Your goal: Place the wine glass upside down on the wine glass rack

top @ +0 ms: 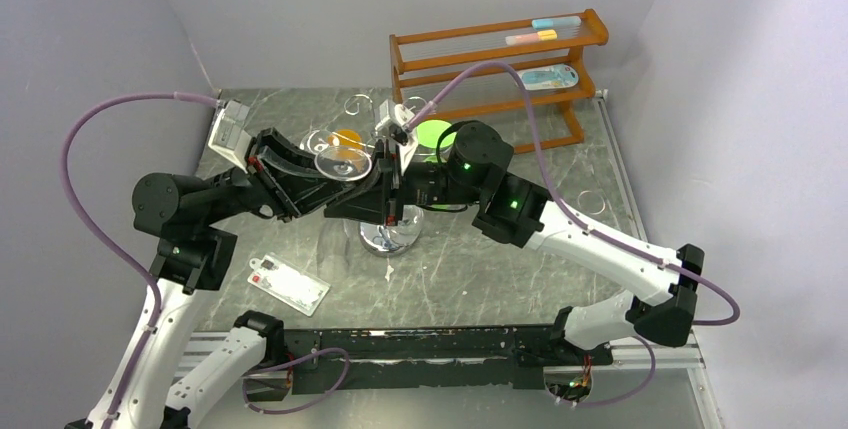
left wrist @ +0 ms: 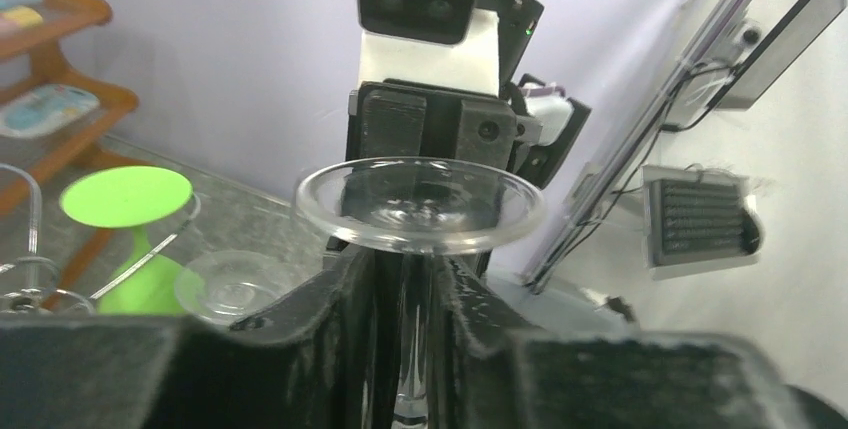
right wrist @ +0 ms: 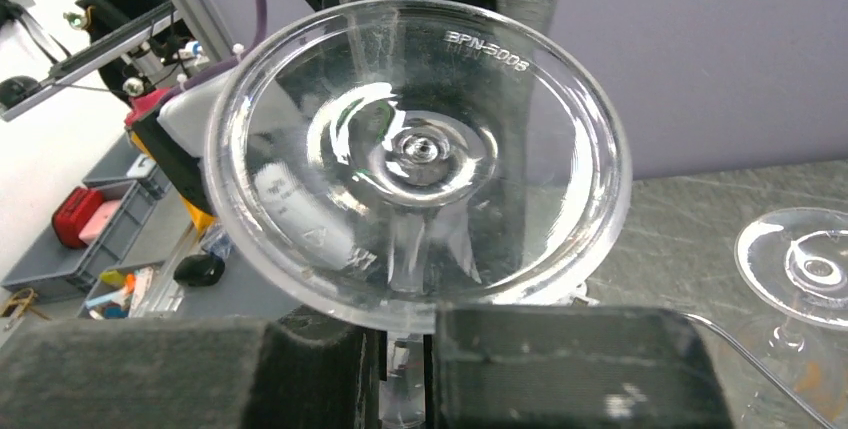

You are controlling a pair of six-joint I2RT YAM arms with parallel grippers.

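Observation:
A clear wine glass [top: 343, 162] is held foot up above the chrome wine glass rack, whose round shiny base [top: 390, 239] stands mid-table. My left gripper [top: 318, 179] comes in from the left and my right gripper [top: 382, 187] from the right, facing each other. In the left wrist view the glass's foot [left wrist: 420, 204] sits just above my left gripper [left wrist: 408, 289], whose fingers close on the stem. In the right wrist view the foot [right wrist: 420, 159] fills the frame and my right gripper [right wrist: 405, 349] is shut on the stem. The bowl shows faintly below my grippers.
A green glass [top: 435, 134] and an orange glass [top: 347, 137] hang foot up on the rack's curled arms, and another clear foot [right wrist: 805, 264] shows beside them. A brown wooden shelf [top: 500, 59] stands at the back right. A white packet [top: 288, 282] lies front left.

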